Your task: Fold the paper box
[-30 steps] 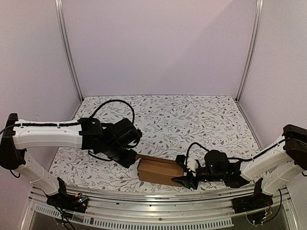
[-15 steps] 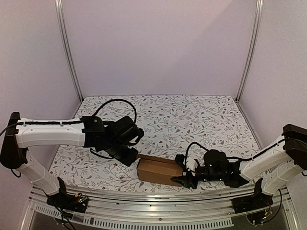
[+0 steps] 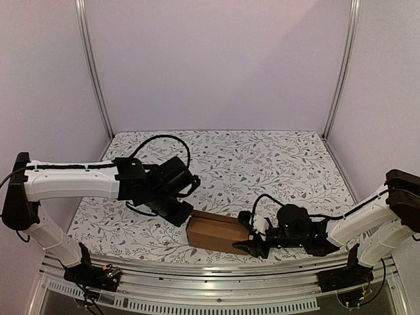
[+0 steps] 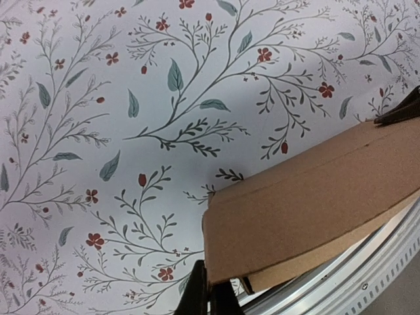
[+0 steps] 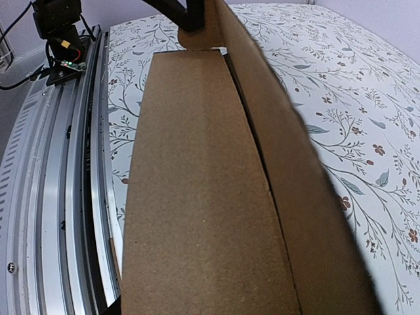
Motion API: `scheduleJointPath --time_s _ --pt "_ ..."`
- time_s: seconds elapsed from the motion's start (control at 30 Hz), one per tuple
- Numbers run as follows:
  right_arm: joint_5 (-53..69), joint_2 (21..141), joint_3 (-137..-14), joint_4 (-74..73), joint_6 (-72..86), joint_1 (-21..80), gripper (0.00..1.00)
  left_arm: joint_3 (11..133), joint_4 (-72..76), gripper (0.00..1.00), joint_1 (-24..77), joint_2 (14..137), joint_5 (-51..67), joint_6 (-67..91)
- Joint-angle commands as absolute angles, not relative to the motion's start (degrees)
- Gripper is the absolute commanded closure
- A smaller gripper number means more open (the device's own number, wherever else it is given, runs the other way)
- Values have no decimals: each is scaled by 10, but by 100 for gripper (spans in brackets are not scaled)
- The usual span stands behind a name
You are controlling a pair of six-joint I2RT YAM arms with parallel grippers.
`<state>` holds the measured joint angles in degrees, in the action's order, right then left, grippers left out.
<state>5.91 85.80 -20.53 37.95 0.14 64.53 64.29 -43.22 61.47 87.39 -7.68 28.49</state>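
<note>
Plain pale walls (image 3: 216, 65) and metal corner posts (image 3: 92, 65) enclose a table (image 3: 262, 157) covered in floral-print cloth.

Matt, grainy brown cardboard paper box (image 3: 211, 235); shiny metal rail (image 3: 210, 286).

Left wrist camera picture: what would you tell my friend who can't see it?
A brown paper box lies at the lower right on a white tablecloth printed with leafy twigs and red flowers. The left gripper, shut, pinches the box's near corner at the bottom edge.
</note>
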Motion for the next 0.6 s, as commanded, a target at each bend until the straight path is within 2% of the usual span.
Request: scheduleJointPath --time_s 0.0,0.57 --pt "55 878 -213 337 6 652 56 667 -435 100 606 877 -71 279" --pt "-67 928 -254 324 -9 694 56 706 -456 100 602 897 54 350"
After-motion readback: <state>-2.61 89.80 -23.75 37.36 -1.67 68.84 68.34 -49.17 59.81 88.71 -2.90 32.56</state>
